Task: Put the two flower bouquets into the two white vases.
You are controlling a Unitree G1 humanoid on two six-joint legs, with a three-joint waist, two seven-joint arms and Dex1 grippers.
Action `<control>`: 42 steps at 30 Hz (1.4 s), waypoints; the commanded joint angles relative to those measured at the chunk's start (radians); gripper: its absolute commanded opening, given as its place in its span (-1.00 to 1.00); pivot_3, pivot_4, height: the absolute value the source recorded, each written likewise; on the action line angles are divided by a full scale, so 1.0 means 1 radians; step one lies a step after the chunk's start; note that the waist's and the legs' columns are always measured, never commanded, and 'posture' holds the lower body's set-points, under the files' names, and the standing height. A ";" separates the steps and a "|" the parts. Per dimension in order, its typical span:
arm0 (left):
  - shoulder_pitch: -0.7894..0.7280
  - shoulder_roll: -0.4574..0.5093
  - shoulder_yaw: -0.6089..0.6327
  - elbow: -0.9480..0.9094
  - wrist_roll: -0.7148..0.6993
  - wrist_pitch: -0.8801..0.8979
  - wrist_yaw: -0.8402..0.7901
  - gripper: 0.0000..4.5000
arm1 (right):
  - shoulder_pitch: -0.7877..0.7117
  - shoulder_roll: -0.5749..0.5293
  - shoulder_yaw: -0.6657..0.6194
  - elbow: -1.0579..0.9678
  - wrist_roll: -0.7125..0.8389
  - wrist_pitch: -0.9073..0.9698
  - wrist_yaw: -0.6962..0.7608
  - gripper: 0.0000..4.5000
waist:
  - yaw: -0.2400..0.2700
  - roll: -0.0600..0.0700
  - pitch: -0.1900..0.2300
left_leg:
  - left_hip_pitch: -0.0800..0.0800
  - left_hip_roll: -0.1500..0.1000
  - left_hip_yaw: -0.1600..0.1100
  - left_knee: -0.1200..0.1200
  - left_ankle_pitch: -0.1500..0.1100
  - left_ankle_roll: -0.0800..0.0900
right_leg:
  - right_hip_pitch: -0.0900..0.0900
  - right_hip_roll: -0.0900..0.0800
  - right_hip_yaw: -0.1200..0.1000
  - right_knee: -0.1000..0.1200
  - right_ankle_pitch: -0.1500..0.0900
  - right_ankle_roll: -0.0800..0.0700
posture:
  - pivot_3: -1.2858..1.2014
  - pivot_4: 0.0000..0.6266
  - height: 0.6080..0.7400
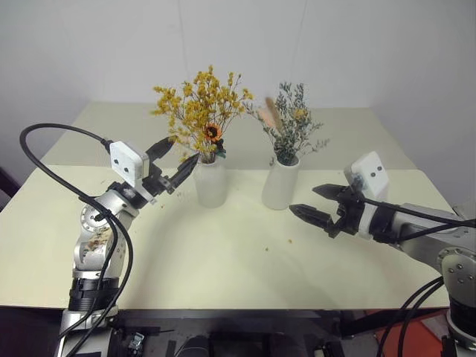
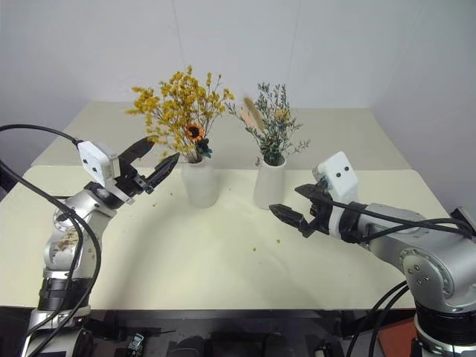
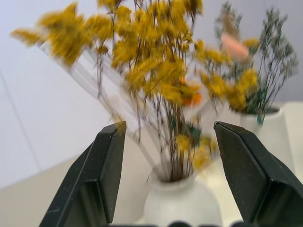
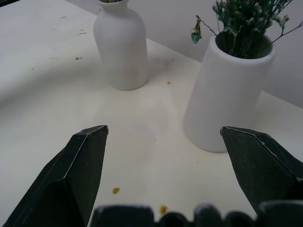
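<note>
1. The left gripper (image 1: 178,158) has its two black fingers spread apart, holding nothing. It hovers above the table (image 1: 223,253), just to the left of the bottle-shaped vase (image 1: 210,182), fingertips aimed at the yellow stems above the vase's neck without touching them.
2. The right gripper (image 1: 313,202) has its fingers spread wide and empty. It hangs above the table to the right of the bottle-shaped vase, beyond the cylinder vase (image 1: 281,184), with its fingertips pointing back toward both vases.
3. The yellow-orange bouquet (image 1: 202,110) stands upright in the bottle-shaped vase, its thin stems down in the narrow neck, with an orange flower low in the bunch, just above the rim.
4. The grey-green bouquet (image 1: 288,123), with a peach plume at its upper left, stands in the cylinder vase, which sits just to the right of the bottle-shaped vase, close by but not touching.
5. Both vases stand upright toward the back half of the pale table, near its middle.
6. Small yellow crumbs (image 4: 115,190) lie scattered on the table in front of the cylinder vase.
</note>
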 commanded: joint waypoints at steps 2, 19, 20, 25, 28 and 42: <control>0.025 0.030 0.029 -0.043 -0.006 -0.001 0.003 0.43 | 0.000 0.000 -0.016 -0.005 -0.014 -0.048 0.011 1.00 | 0.000 0.000 0.000 | 0.000 0.000 0.000 0.000 0.000 0.000 | 0.000 0.000 0.000 0.000 0.000 0.000 | 0.03 -0.52 1.00; 0.175 0.353 0.180 -0.099 -0.168 0.133 -0.269 0.43 | 0.225 -0.181 -0.300 0.026 -0.044 -0.207 0.255 1.00 | 0.008 0.000 0.000 | 0.000 0.001 0.002 -0.001 0.000 0.000 | -0.001 0.000 0.000 -0.001 -0.005 -0.003 | 0.03 -0.52 1.00; 0.164 0.360 0.178 -0.084 -0.164 0.131 -0.274 0.43 | 0.243 -0.193 -0.312 0.026 -0.050 -0.221 0.272 1.00 | 0.007 0.000 0.000 | 0.000 0.001 0.002 -0.001 0.000 0.000 | -0.001 0.000 0.000 -0.001 -0.005 -0.003 | 0.03 -0.52 1.00; 0.104 0.387 0.150 -0.029 -0.153 0.126 -0.329 0.43 | 0.328 -0.220 -0.378 0.020 -0.074 -0.282 0.339 1.00 | 0.007 0.000 0.000 | 0.001 0.002 0.003 -0.001 0.000 0.000 | 0.000 0.000 0.000 0.000 -0.005 -0.002 | 0.03 -0.52 1.00; 0.080 0.400 0.144 -0.028 -0.165 0.150 -0.352 0.43 | 0.394 -0.231 -0.429 0.014 -0.091 -0.312 0.390 1.00 | 0.005 0.000 0.000 | 0.000 0.002 0.003 -0.001 0.000 0.000 | -0.001 0.000 0.000 -0.001 -0.005 -0.001 | 0.03 -0.52 1.00; 0.004 0.424 0.096 0.063 -0.132 0.141 -0.459 0.43 | 0.519 -0.209 -0.533 -0.048 -0.114 -0.347 0.398 1.00 | 0.000 0.000 0.000 | 0.001 0.002 0.003 -0.001 0.000 0.000 | 0.000 0.000 0.000 0.000 -0.004 0.000 | 0.03 -0.52 1.00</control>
